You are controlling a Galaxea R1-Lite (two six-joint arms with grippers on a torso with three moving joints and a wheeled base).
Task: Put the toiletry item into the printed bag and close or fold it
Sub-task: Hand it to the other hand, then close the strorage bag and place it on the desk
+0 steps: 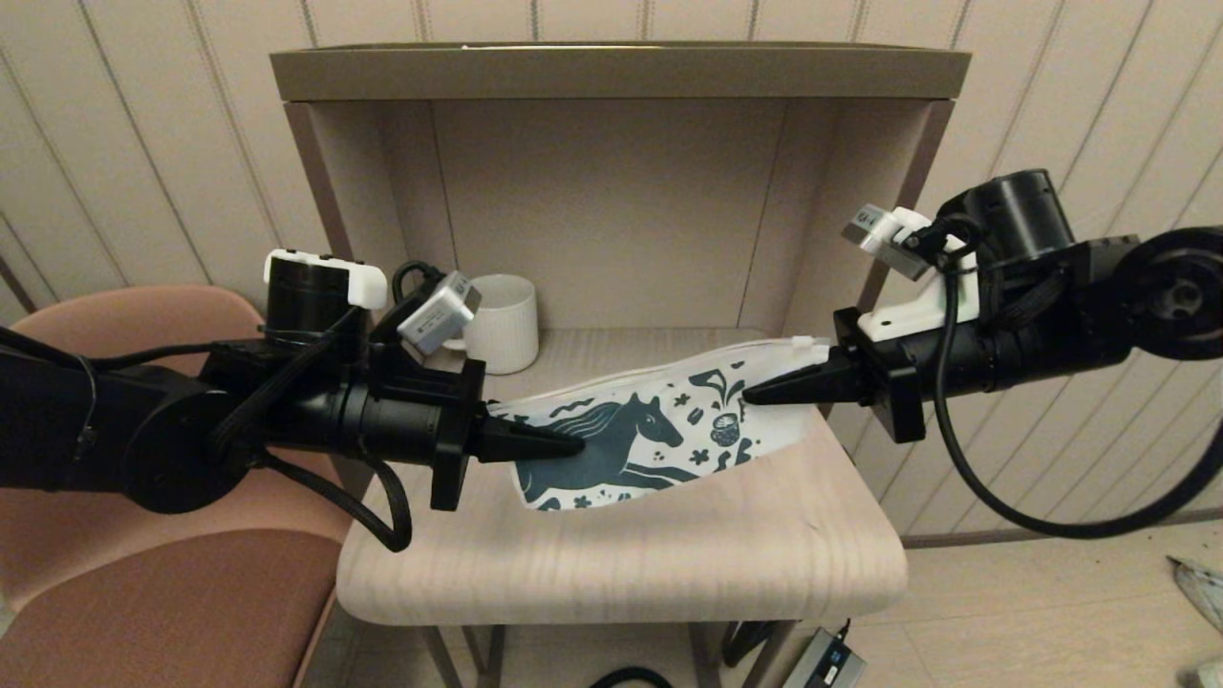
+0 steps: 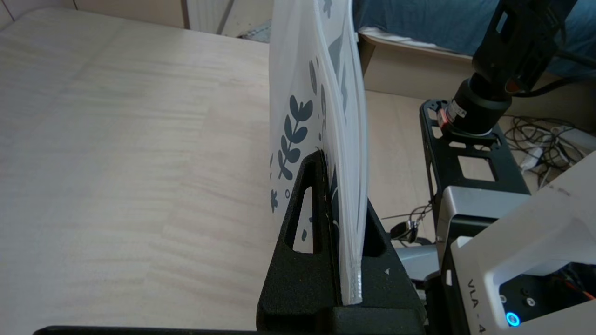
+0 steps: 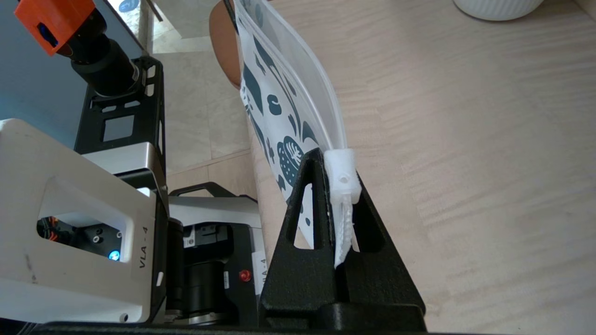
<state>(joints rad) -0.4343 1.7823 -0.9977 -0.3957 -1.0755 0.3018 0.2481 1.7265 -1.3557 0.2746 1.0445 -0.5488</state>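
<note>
Room on the pale wooden worktop (image 1: 621,564) in front of and under the printed bag (image 1: 659,435), bare out to the rounded front edge. Behind, near the back wall, a white ribbed mug (image 1: 502,322), contents hidden. Bag held up on edge between both arms, stretched above the surface: left tool (image 1: 554,444) clamped on one end, right tool (image 1: 764,392) clamped on the zip end beside the white slider (image 3: 342,174). White pouch, teal horse, leaves, flowers. Toiletry item not visible; cannot tell whether inside.

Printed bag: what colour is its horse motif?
Dark teal on the white printed bag, clearest in the head view.
</note>
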